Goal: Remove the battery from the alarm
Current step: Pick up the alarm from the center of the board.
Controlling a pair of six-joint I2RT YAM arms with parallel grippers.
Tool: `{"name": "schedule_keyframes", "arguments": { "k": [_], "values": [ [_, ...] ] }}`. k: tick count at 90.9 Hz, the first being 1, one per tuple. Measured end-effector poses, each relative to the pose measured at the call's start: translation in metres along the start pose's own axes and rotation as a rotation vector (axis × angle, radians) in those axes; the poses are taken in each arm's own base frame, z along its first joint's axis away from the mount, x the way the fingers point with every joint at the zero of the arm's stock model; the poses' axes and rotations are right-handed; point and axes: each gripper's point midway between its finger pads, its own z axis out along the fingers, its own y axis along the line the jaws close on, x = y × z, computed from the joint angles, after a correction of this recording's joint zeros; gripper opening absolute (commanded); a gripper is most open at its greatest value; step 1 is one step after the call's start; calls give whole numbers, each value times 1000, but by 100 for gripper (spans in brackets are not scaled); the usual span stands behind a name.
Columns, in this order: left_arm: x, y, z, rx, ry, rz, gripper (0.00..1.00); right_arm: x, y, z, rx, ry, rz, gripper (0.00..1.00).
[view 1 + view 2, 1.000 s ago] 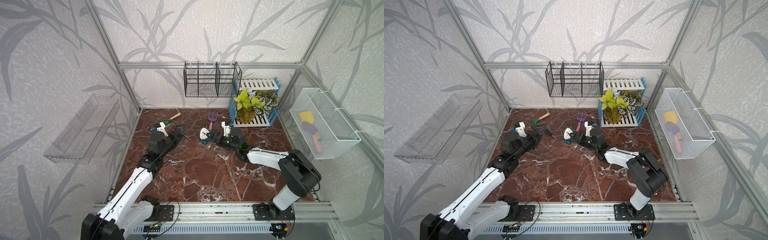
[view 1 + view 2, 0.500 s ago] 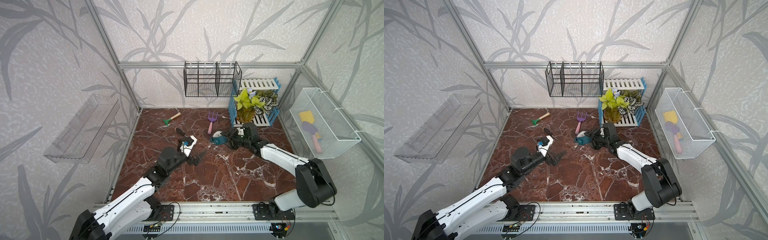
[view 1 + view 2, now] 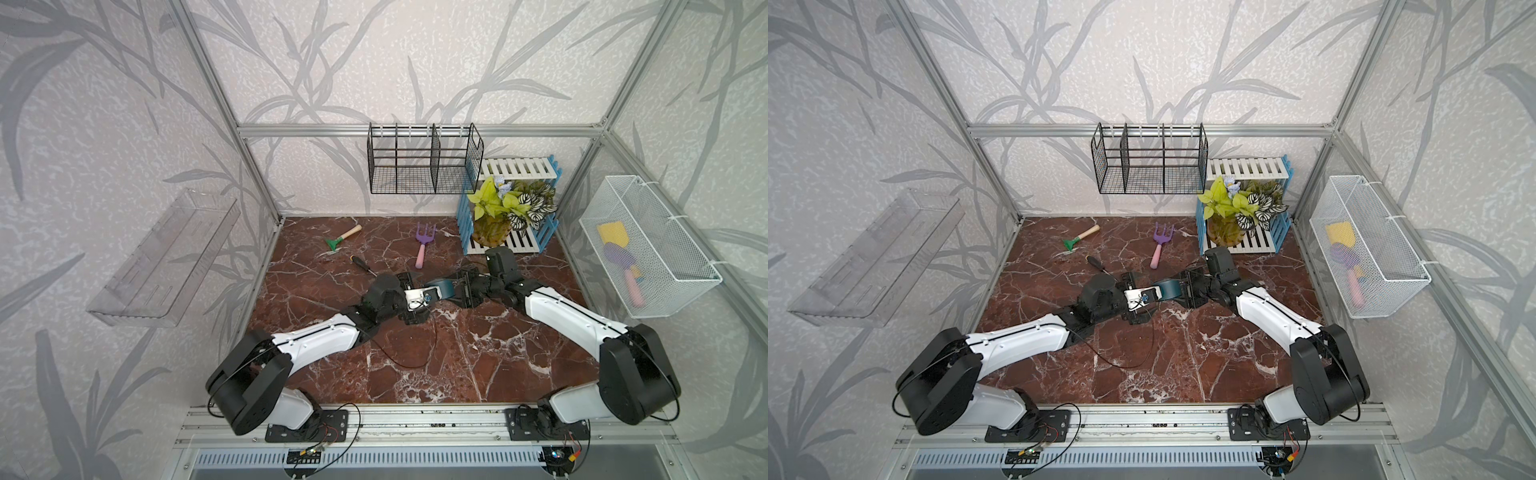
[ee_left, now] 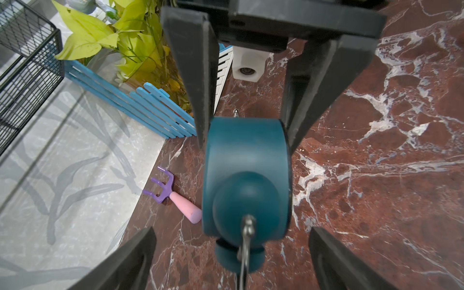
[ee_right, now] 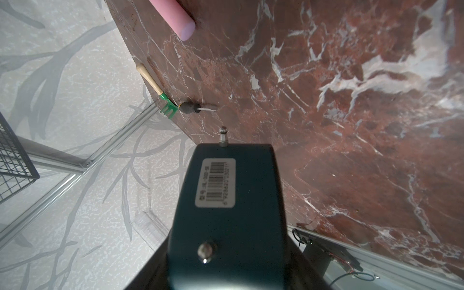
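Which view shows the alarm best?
Left wrist: the alarm fills mid-frame, clamped by jaws of the right gripper. Right wrist shows only its barcoded side. In both top views it's small, partly hidden.

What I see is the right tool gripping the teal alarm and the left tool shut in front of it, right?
Not quite: the left tool is open, its fingers wide apart in the left wrist view. The right tool does grip the alarm.
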Motion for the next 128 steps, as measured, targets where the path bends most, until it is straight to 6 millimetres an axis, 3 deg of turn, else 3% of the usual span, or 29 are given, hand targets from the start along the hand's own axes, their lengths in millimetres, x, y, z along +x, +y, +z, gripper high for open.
{"name": "schedule_keyframes", "arguments": {
  "k": [7, 20, 36, 49, 59, 74, 82, 95, 106, 110, 116, 128],
  "values": [
    [-3, 0, 10, 15, -10, 12, 90, 3, 0, 0, -1, 14, 19, 40],
    [-8, -4, 21, 60, -22, 18, 65, 5, 1, 0, -4, 27, 41, 41],
    [-9, -11, 24, 118, -11, 5, 48, 4, -2, 1, -3, 29, 51, 45],
    [-8, -15, 21, 138, -2, -1, 31, 4, -5, 1, 4, 30, 54, 61],
    [-8, -15, 16, 144, 9, -12, 29, 7, -5, 1, 5, 44, 32, 73],
    [2, -11, 2, 127, 40, -122, 27, 6, 5, -6, 6, 32, -85, 79],
    [9, -3, -13, 108, 39, -291, 26, 4, 20, -23, -19, -17, -219, 79],
    [27, 23, -41, 24, 29, -706, 25, 17, 55, -80, -156, -182, -616, 79],
    [27, 39, -57, 30, -51, -1046, 24, 46, 73, -128, -378, -335, -1044, 100],
    [23, 39, -59, 65, -79, -1131, 23, 49, 69, -135, -433, -388, -1153, 99],
    [18, 36, -62, 128, -112, -1242, 22, 46, 58, -129, -441, -401, -1272, 100],
    [5, 28, -66, 239, -141, -1368, 22, 36, 43, -80, -321, -241, -1374, 88]
  ]
}}
